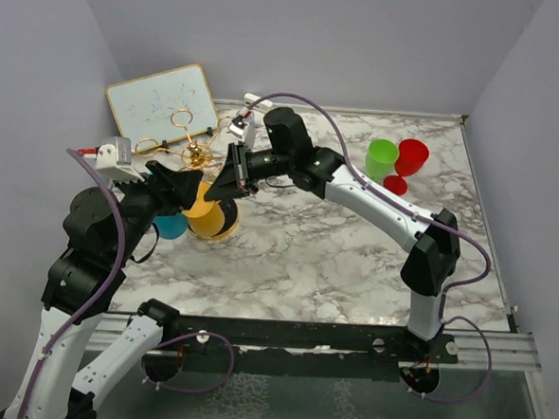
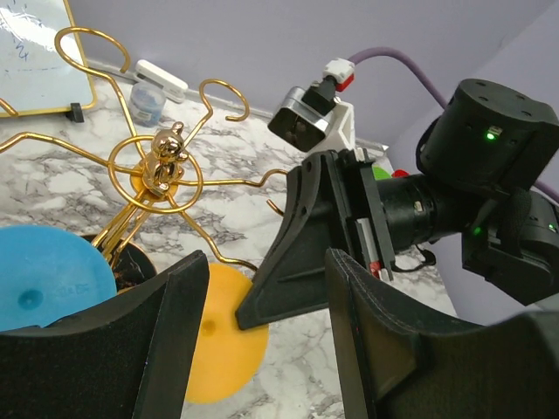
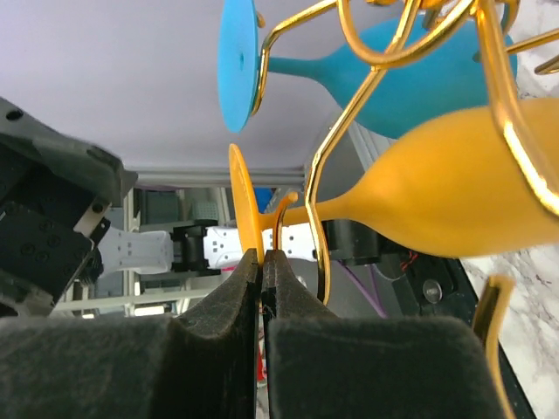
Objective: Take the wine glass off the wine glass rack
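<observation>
Jaws of the right gripper (image 3: 262, 262) are closed on the foot rim of the yellow wine glass (image 3: 454, 201); it hangs by its stem in a loop of the wine glass rack (image 2: 164, 164), beside a blue glass (image 3: 393, 74); the left gripper (image 2: 266, 275) hovers close by, jaws part open.

Both arms same build: white link shells (image 1: 375, 204), black joint housings (image 1: 428, 261), purple cable (image 2: 389, 55) routed along each. Left gripper (image 2: 266, 262) fingers (image 2: 166, 349) matte black, wedge-shaped. Right wrist motor (image 2: 498, 131) black, two green LEDs (image 2: 486, 135); grey camera (image 2: 301, 122) mounted just behind hand.
</observation>
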Available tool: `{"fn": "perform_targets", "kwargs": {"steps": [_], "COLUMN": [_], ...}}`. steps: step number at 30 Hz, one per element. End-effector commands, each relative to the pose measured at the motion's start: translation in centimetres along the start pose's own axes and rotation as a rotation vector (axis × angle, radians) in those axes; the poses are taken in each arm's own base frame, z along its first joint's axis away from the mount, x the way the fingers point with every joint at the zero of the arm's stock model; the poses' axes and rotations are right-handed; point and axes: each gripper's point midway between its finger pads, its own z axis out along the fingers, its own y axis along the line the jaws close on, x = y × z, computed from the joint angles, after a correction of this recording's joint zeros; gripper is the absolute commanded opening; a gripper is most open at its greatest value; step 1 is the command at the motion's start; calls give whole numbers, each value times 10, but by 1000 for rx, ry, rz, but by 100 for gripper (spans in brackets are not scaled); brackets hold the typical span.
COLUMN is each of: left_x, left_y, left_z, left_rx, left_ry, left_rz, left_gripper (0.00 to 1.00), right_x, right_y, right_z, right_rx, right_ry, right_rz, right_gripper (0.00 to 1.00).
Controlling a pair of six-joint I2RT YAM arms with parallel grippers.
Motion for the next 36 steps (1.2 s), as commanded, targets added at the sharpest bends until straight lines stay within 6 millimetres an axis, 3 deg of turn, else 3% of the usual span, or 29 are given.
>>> {"fn": "perform_targets", "kwargs": {"steps": [1,10,15,17,21,25,27,29,32,36], "left_x": [-14,-25,-29,-30,-30,-26,-24,-20,-9,0], "left_y": [-14,-22,-32,-38,-54,-72,-81,-93,-107,-129], "left_z": [1,4,8,10,15,24,30,35,48,57], "left_rx": [45,62,100,124,189,264,303,359,426,530], "left_ry": [-32,-47,-42,-35,1,52,81,124,206,299], "left_rz": [-5,4,-4,-8,-19,-37,-48,-67,-109,-205], "left_gripper": [58,58,59,59,62,66,66,68,69,69], "right_x": [24,48,45,35,3,-34,-44,-46,-43,-21], "right_y": [13,21,24,20,6,1,0,-1,14,27], "right_z": [-19,-55,-76,-90,-142,-221,-256,-278,-291,-273], "right_rx": [-28,7,89,181,467,785,908,979,963,842], "right_ry": [28,-14,-85,-162,-367,-663,-794,-870,-953,-921], "right_rz": [-82,-174,-286,-362,-546,-738,-830,-956,-1172,-1628], "right_gripper": [1,1,1,1,1,1,1,1,1,1]}}
